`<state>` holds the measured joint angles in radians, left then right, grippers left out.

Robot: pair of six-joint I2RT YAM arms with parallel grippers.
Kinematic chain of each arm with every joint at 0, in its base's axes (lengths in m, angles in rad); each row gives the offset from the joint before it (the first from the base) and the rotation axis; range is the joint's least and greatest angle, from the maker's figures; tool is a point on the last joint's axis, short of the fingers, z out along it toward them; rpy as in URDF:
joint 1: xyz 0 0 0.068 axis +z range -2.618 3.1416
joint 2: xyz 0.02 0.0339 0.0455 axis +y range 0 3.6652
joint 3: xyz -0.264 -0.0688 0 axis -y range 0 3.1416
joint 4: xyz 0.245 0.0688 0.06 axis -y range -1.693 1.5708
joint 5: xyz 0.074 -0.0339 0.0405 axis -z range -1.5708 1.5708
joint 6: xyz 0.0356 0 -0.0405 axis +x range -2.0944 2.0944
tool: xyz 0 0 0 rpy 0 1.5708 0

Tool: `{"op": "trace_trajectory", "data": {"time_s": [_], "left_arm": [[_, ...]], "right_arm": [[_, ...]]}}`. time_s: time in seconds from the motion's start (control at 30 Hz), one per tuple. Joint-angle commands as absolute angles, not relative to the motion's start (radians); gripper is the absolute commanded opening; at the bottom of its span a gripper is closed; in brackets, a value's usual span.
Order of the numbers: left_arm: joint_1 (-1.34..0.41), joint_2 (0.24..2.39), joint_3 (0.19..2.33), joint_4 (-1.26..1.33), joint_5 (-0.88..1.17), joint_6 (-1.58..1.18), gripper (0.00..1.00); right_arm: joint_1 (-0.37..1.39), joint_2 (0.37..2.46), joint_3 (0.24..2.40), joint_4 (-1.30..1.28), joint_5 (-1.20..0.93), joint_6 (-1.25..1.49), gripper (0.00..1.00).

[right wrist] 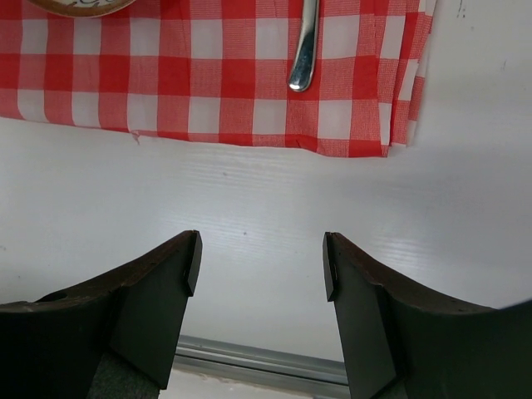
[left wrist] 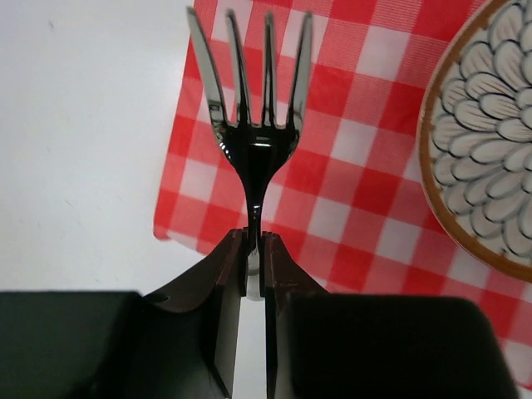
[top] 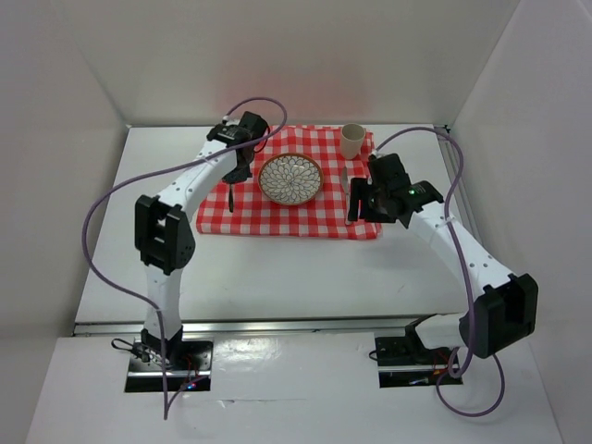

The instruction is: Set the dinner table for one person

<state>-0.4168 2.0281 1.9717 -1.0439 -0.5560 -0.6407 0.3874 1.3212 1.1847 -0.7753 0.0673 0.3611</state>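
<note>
Counter (top: 277,268): white and matte, filling the floor of the white-walled enclosure beyond both arm bases. It carries a red-and-white checked cloth (top: 277,217) laid toward its far edge, roughly midway between the left and right edges. Left hand (left wrist: 253,237): clenched on the handle of a dark fork (left wrist: 253,141), tines pointing away from the fingers. The fork sits over the cloth's left edge, tines above the checks; contact with the surface cannot be determined. Patterned plate (top: 290,178), brown-rimmed: on the cloth's centre, just right of the fork. Cream cup (top: 352,141): upright at the cloth's far right corner. Silver utensil handle (right wrist: 304,50): lying on the cloth near its right edge; type not discernible. Right hand (right wrist: 259,262): released, fingers spread with nothing between them, above bare counter near the cloth's near right corner.
</note>
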Motion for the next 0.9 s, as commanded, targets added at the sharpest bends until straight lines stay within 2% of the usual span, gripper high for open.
{"op": "trace_trajectory", "data": {"time_s": [0.0, 0.17, 0.43, 0.87], "left_arm": [[-0.382, 2.155, 2.148, -1.055, -0.541, -0.395, 0.00], [-0.327, 2.324, 2.302, -1.080, -0.460, -0.305, 0.00], [-0.285, 2.385, 2.255, -1.019, -0.267, -0.302, 0.00], [-0.285, 2.487, 2.272, -1.051, -0.281, -0.357, 0.00]], "right_arm": [[0.370, 1.347, 1.245, -0.795, 0.086, 0.357, 0.71], [0.351, 1.368, 1.226, -0.795, 0.106, 0.347, 0.71], [0.321, 1.399, 1.216, -0.795, 0.146, 0.337, 0.71], [0.321, 1.420, 1.216, -0.795, 0.155, 0.347, 0.72]]}}
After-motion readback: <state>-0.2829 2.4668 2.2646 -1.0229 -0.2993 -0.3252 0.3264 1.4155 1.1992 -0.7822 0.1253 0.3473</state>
